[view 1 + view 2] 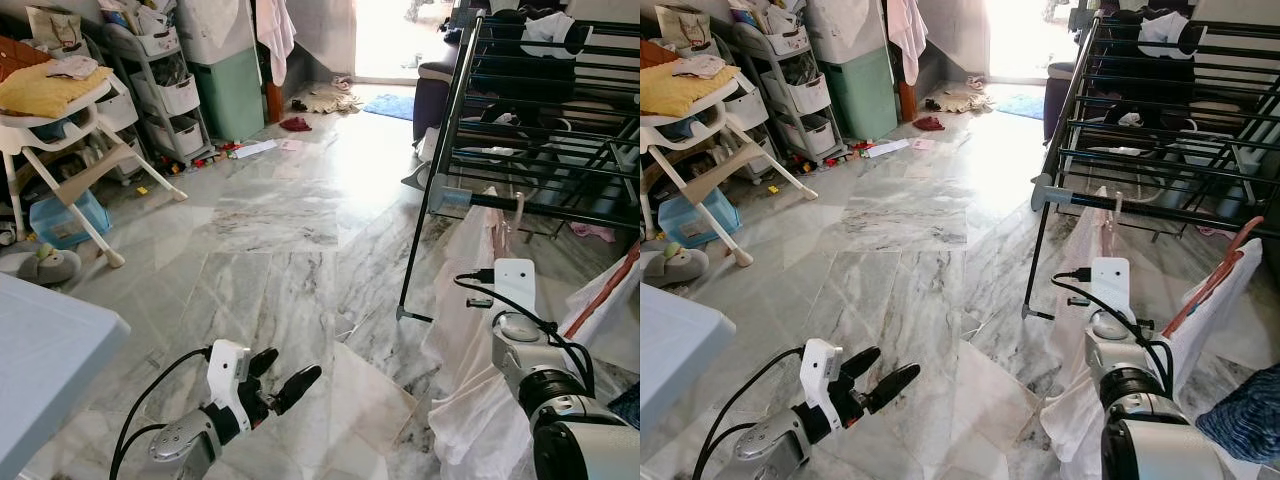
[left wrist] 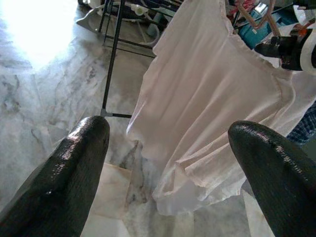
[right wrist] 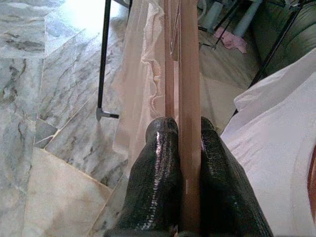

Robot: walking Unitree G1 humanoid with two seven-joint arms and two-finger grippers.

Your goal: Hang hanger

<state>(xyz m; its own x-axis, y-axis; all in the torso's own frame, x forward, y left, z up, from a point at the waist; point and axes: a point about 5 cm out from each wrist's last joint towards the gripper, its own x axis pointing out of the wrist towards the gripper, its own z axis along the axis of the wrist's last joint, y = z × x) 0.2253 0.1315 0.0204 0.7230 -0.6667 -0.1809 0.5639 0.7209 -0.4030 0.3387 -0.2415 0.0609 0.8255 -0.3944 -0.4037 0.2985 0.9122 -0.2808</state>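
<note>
My right gripper (image 3: 183,129) is shut on the flat pink bar of a hanger (image 3: 189,74). A white garment (image 1: 470,330) hangs from that hanger down to the floor. The hanger's pale hook (image 1: 519,207) stands up just beside the near rail (image 1: 570,210) of the black drying rack (image 1: 520,130); I cannot tell whether it is over the rail. My right wrist (image 1: 515,290) is just below that rail. Low at the left, my left gripper (image 1: 288,378) is open above the marble floor, holding nothing and pointing towards the garment (image 2: 212,98).
A second white garment on a reddish hanger (image 1: 605,290) hangs at the far right. A rack leg with its foot (image 1: 412,314) stands on the floor by the garment. A grey table corner (image 1: 50,350), high chair (image 1: 60,110) and drawer cart (image 1: 165,90) line the left.
</note>
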